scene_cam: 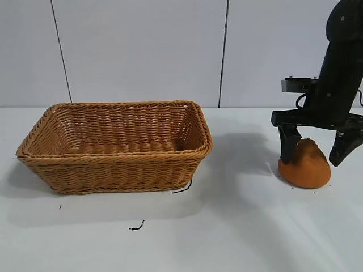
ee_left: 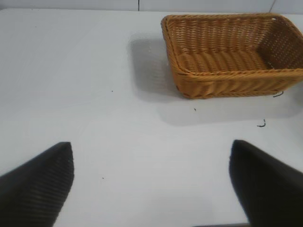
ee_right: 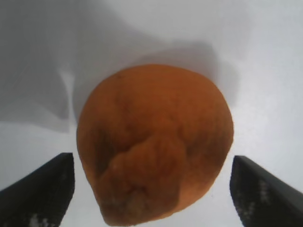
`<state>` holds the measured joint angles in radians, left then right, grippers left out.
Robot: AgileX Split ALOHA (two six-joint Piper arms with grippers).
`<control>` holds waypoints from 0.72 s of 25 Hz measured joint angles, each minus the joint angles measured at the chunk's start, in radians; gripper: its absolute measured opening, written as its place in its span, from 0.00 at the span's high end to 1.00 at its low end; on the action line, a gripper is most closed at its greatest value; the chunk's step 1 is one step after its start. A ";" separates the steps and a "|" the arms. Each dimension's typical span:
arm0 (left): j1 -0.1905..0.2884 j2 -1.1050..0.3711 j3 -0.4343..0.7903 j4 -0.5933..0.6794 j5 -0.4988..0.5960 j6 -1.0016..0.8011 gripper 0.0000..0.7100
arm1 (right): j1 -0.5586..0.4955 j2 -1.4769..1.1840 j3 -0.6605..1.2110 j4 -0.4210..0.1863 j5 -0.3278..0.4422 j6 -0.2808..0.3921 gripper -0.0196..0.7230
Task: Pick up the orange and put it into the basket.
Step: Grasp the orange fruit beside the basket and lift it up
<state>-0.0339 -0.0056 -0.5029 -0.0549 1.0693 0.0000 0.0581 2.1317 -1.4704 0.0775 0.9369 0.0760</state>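
The orange [scene_cam: 305,166], a matte orange-brown pear-like lump, rests on the white table at the right. My right gripper [scene_cam: 315,152] is open and lowered over it, one finger on each side, not touching it. In the right wrist view the orange [ee_right: 156,142] fills the space between the two dark fingertips [ee_right: 45,189]. The tan wicker basket [scene_cam: 116,170] stands empty at the left and also shows in the left wrist view [ee_left: 227,75]. My left gripper [ee_left: 151,182] is open and empty over bare table, away from the basket; it is out of the exterior view.
Two short black thread scraps lie on the table, one by the basket's front right corner [scene_cam: 182,187] and one in front of it [scene_cam: 136,226]. A grey panelled wall stands behind the table.
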 joint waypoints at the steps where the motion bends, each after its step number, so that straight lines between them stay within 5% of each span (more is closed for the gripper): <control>1: 0.000 0.000 0.000 0.000 0.000 0.000 0.10 | 0.000 0.000 -0.002 0.000 -0.001 0.000 0.30; 7: 0.000 0.000 0.000 0.000 0.000 0.000 0.10 | 0.000 -0.016 -0.017 -0.001 0.017 0.000 0.91; 18: 0.000 0.000 0.000 0.000 0.000 0.000 0.10 | 0.006 -0.159 -0.355 -0.005 0.206 -0.014 0.92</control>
<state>-0.0339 -0.0056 -0.5029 -0.0549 1.0693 0.0000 0.0639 1.9726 -1.8250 0.0728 1.1430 0.0619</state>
